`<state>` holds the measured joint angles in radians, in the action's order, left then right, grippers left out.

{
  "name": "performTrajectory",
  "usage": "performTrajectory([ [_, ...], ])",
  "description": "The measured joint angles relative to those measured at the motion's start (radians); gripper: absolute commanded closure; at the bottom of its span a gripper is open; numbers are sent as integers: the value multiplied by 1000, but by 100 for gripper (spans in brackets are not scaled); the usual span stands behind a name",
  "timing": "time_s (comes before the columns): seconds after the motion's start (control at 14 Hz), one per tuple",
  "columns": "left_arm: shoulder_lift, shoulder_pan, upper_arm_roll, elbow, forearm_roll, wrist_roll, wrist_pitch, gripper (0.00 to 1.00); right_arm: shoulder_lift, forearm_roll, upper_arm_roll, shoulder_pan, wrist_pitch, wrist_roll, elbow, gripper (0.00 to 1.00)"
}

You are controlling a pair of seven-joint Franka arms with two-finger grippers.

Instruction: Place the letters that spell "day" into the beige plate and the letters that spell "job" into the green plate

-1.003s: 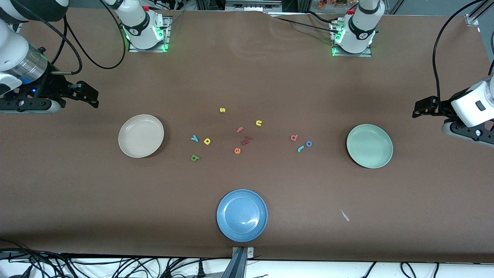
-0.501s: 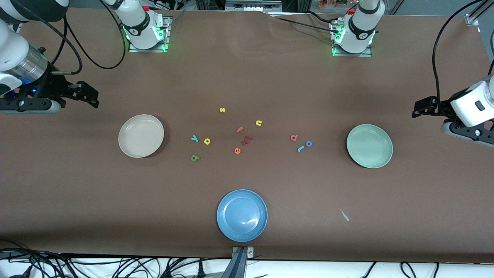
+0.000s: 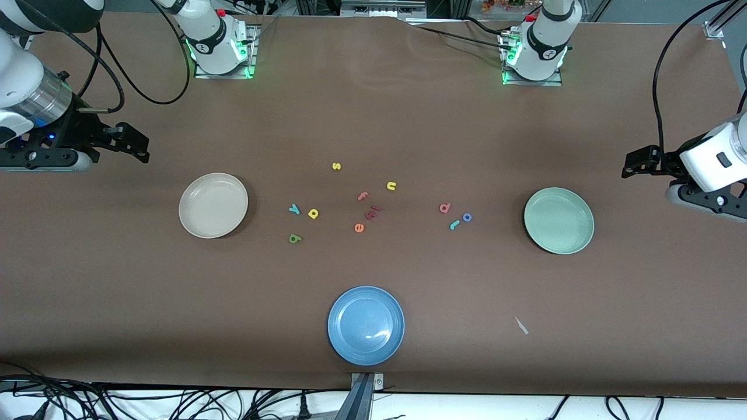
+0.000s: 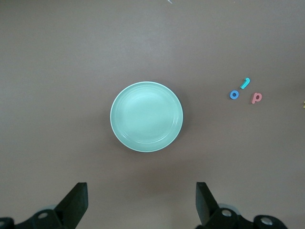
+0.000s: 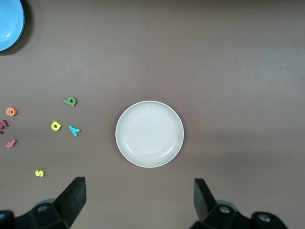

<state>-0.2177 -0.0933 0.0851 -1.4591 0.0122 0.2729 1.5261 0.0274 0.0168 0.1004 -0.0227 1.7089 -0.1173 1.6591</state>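
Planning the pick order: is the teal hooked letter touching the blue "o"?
Apart. The left wrist view shows a strip of brown table between the teal hooked letter and the blue "o".

In the right wrist view the blue plate (image 5: 8,24) is cut off at the picture's corner, and the dark red pieces (image 5: 4,125) run off the edge. The front view crops both arms at its sides. The dark red pieces (image 3: 372,212) are too small to read as letters
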Motion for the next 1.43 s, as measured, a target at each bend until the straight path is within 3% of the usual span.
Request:
performTrajectory([
  [0.29, -30, 69, 10, -4, 37, -164, 3, 1, 0, 0, 0, 0, -1, 0, 0, 0],
  [0.79, -174, 295, 18, -119, 80, -551, 229, 1, 17, -5, 6, -23, -14, 0, 7, 0],
  [1.07, -216, 358, 18, -275, 80, -660, 473, 6, 121, -6, 11, -133, -2, -19, 14, 0],
  [1.22, -242, 373, 18, -330, 81, -687, 547, 7, 196, -6, 13, -184, 72, -105, 17, 0],
  [1.43, -291, 382, 20, -384, 81, -713, 651, 17, 300, -6, 14, -249, 183, -223, 23, 0],
])
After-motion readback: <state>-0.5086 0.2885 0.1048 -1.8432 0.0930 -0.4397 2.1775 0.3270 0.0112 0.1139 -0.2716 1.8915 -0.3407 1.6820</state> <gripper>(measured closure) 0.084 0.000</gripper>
